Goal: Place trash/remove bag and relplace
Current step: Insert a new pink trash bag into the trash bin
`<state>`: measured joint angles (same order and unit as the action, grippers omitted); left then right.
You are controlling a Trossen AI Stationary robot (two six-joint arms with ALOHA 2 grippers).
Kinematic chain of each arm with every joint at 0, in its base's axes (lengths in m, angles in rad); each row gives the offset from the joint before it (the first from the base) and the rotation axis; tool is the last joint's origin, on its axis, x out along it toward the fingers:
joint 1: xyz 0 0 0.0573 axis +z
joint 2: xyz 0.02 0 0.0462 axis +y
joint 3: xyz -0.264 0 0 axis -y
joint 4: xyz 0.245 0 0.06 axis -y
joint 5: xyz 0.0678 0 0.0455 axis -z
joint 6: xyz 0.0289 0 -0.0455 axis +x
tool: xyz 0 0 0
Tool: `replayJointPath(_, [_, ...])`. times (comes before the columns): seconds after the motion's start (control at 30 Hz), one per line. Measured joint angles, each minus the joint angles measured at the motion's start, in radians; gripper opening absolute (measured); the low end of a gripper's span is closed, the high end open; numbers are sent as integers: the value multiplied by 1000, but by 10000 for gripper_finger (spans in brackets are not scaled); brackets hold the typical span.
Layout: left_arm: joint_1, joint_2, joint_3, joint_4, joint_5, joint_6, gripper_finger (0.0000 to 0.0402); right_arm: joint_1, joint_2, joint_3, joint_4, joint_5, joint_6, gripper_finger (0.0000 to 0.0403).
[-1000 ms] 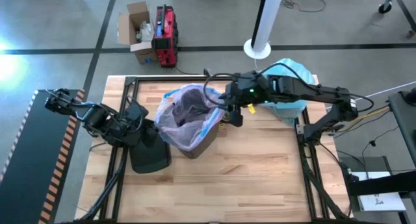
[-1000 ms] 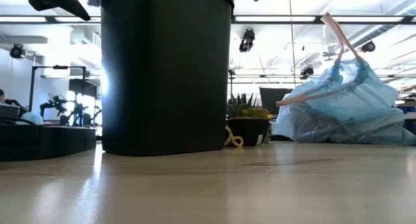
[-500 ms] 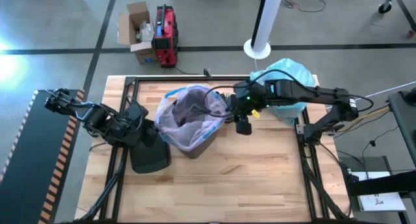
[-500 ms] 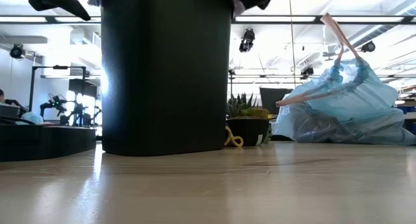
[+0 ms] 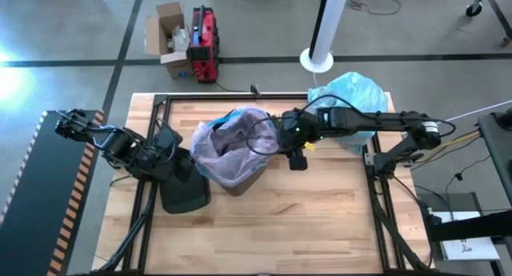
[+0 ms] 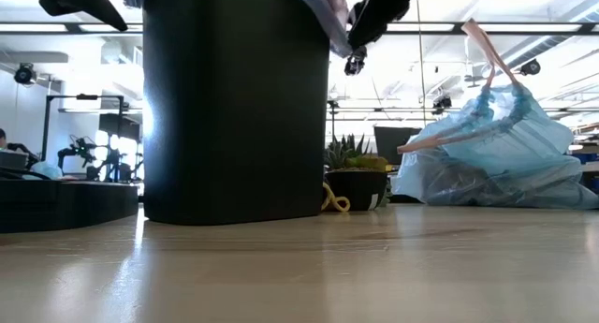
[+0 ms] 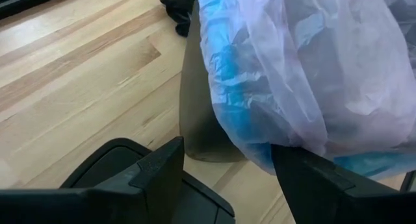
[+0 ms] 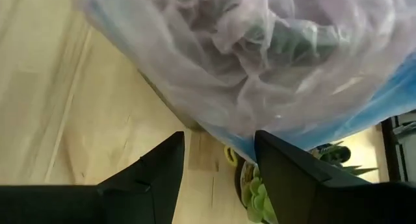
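Jaws of the right gripper (image 5: 297, 159) stand parted and empty just beside the bin (image 5: 244, 182), by its lilac liner (image 5: 232, 140). Left gripper (image 5: 170, 158), on the bin's other side, is also parted and grips nothing. Tied blue bag (image 5: 352, 98) sits on the surface beyond the right arm. Liner looks thin, soft and slippery; pinch the rim fold.

Left arm (image 5: 132, 152) folded low, its jaws apart; right arm (image 5: 360, 120) stretched across, jaws apart, empty
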<state>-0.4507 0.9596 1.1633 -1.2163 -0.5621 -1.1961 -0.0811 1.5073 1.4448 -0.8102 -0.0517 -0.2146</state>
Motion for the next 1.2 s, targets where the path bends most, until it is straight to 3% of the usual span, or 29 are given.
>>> replayJointPath(0.37, [0,-2,0,-8,0,10,217,-12,-127,128,-129,-35,-47,176])
replayJointPath(0.5, [0,-1,-1,-17,-1,36,217,-101,-129,148,37,-27,-39,176])
replayJointPath(0.57, [0,-1,-1,-19,-1,39,217,-150,-87,147,131,-35,-32,176])
replayJointPath(0.73, [0,-1,-1,-19,-2,39,217,-239,51,147,378,-196,18,176])
replayJointPath(0.8, [0,-1,-1,-19,-2,39,217,-260,107,173,419,-214,37,176])
replayJointPath(1.03, [0,-2,-1,-34,-5,39,217,-335,262,290,420,-220,44,168])
replayJointPath(1.2, [0,-2,-1,-93,-28,37,217,-353,334,312,402,-299,46,161])
